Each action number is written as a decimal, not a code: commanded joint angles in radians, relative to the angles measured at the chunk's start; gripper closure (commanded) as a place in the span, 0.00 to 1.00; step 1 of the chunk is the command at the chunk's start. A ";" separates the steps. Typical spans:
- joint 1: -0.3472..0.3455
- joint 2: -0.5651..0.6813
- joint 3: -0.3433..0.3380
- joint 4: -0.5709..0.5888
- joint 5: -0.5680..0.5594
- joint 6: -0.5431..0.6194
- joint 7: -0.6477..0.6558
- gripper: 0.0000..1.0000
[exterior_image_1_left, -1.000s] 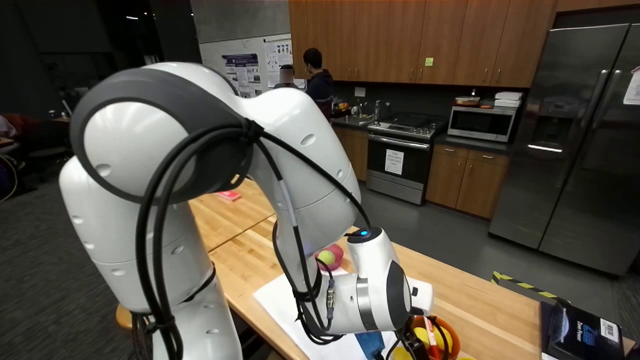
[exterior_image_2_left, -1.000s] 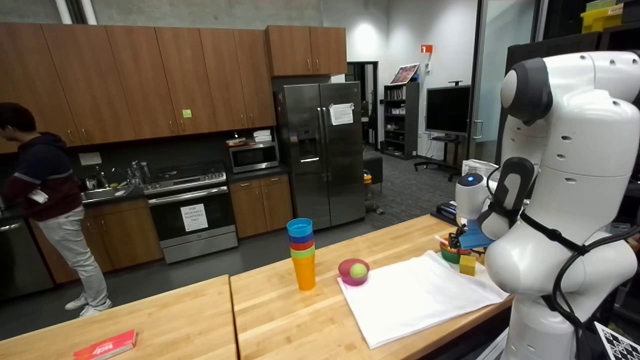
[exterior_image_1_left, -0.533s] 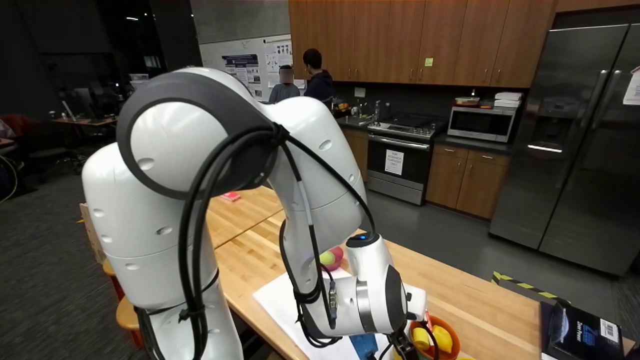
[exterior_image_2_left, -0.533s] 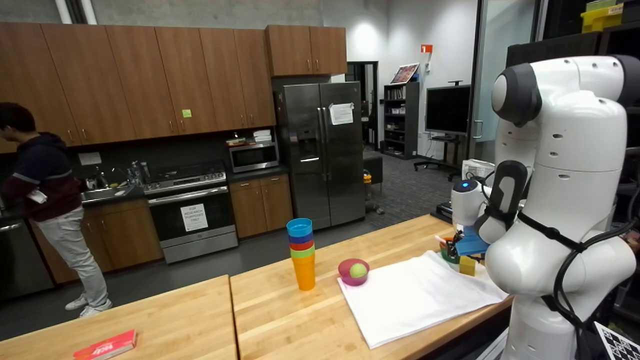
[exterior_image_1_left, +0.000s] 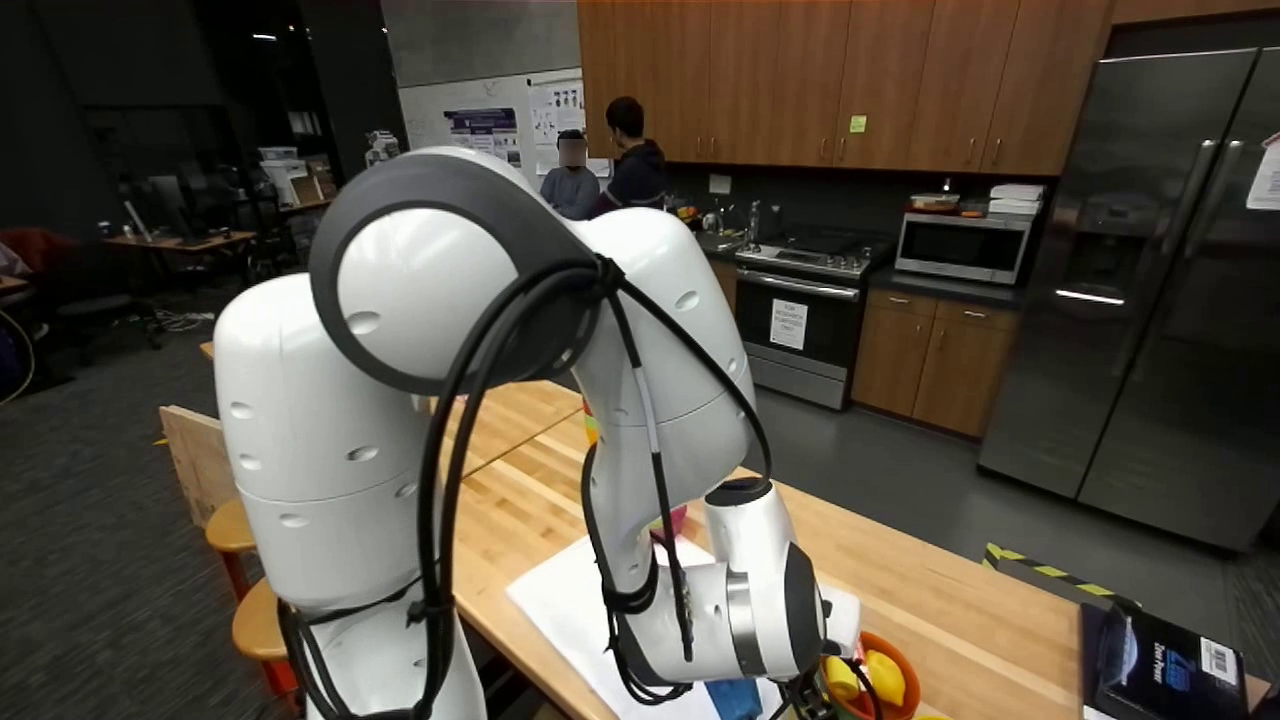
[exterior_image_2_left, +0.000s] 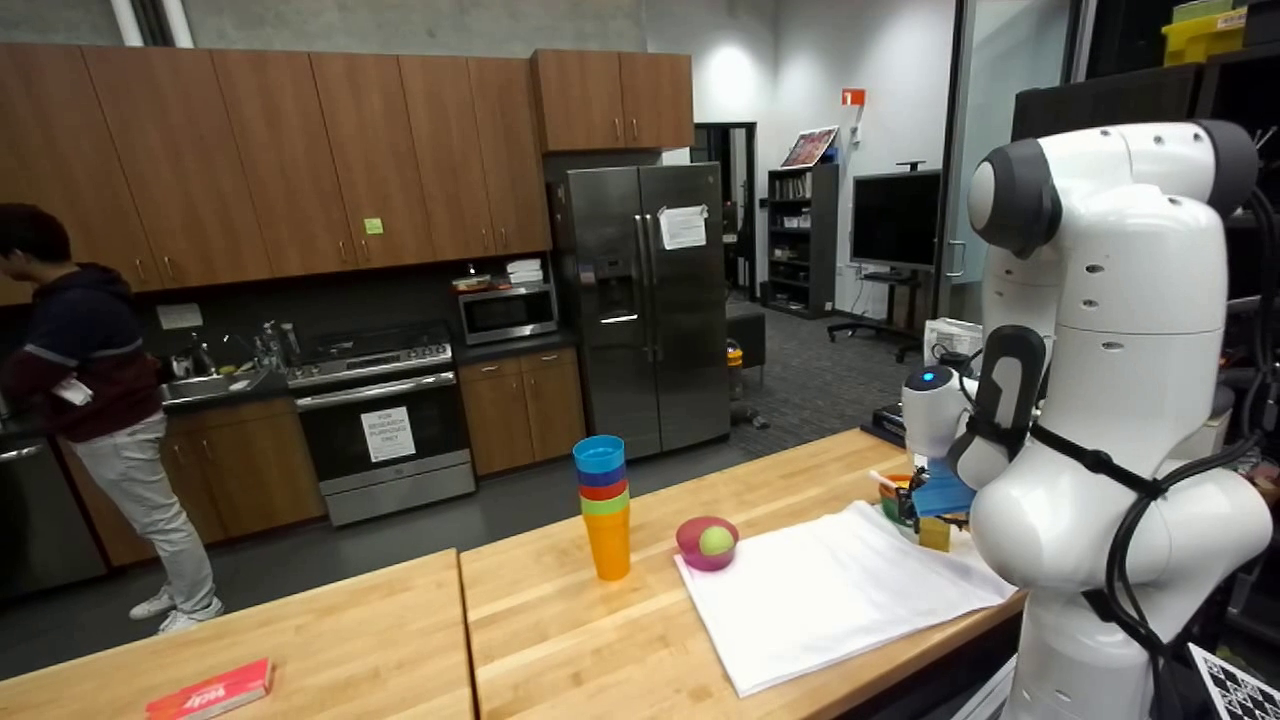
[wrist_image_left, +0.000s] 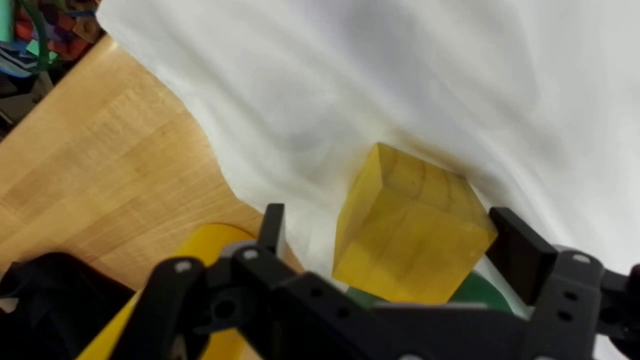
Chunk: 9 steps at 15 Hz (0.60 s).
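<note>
A yellow block rested on a white cloth, showing between the robot's jaws, spread wide over the cloth. At the cloth's corner, a pink bowl held a ball.

White arm, glossy rounded segments, dark gray joint cover ringing a round white cap, small oval recesses, thick black cables, black straps, silver band, blue light, flat blue plate, black gripper, blocky fingers, pale round screw heads.
</note>
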 joint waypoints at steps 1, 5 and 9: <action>0.003 0.048 0.002 0.041 -0.006 0.019 0.030 0.00; 0.002 0.083 0.007 0.074 0.010 0.018 0.027 0.00; 0.003 0.115 0.020 0.101 0.038 0.013 0.011 0.39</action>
